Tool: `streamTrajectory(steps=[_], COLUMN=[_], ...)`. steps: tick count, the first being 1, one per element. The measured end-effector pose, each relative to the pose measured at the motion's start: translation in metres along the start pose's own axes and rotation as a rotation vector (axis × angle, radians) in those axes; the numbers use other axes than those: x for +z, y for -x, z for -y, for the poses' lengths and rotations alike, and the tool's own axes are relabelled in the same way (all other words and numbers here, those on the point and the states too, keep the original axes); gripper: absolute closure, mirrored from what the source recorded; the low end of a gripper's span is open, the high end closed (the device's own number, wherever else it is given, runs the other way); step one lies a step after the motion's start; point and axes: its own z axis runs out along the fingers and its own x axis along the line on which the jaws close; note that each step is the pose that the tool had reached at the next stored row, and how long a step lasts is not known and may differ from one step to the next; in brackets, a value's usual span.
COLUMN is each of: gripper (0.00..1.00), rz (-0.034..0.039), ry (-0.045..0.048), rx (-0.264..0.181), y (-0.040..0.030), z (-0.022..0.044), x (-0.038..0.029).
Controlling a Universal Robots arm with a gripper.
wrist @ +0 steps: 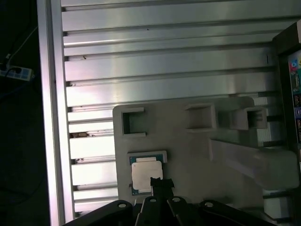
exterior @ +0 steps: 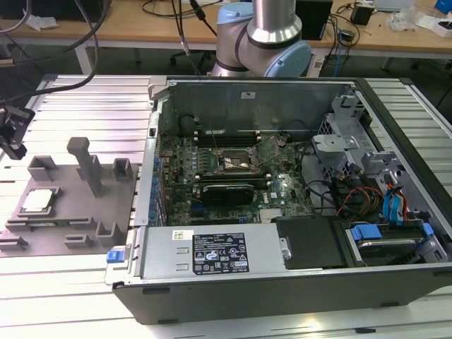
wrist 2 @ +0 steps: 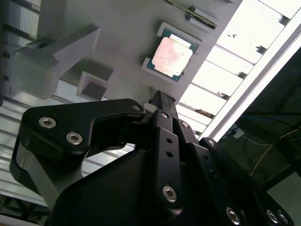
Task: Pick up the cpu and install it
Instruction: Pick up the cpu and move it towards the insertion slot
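A robotics laboratory or workshop is indicated: a robot arm (exterior: 265,35) is mounted behind a work table (exterior: 92,92) built of slotted aluminium profiles, on which an opened computer case (exterior: 282,282) with its mainboard (exterior: 212,152) exposed is laid beside a grey fixture plate (exterior: 70,219) in which the cpu (exterior: 37,201) is seated. Wooden benches (exterior: 141,32) strewn with black cables (exterior: 181,28) are seen at the back, and a power strip (wrist: 14,73) is seen on the dark floor in the first wrist view
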Motion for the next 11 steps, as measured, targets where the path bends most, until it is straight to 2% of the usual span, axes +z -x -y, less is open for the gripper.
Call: streamTrajectory(steps=[6, 11], gripper=[0.89, 0.89], rz=[0.0001, 0.0002], ry=[0.0001, 0.0001], rx=[0.000, 0.000], y=[0.0000, -0.0010], z=[0.0000, 0.0003], x=[0.0004, 0.0053])
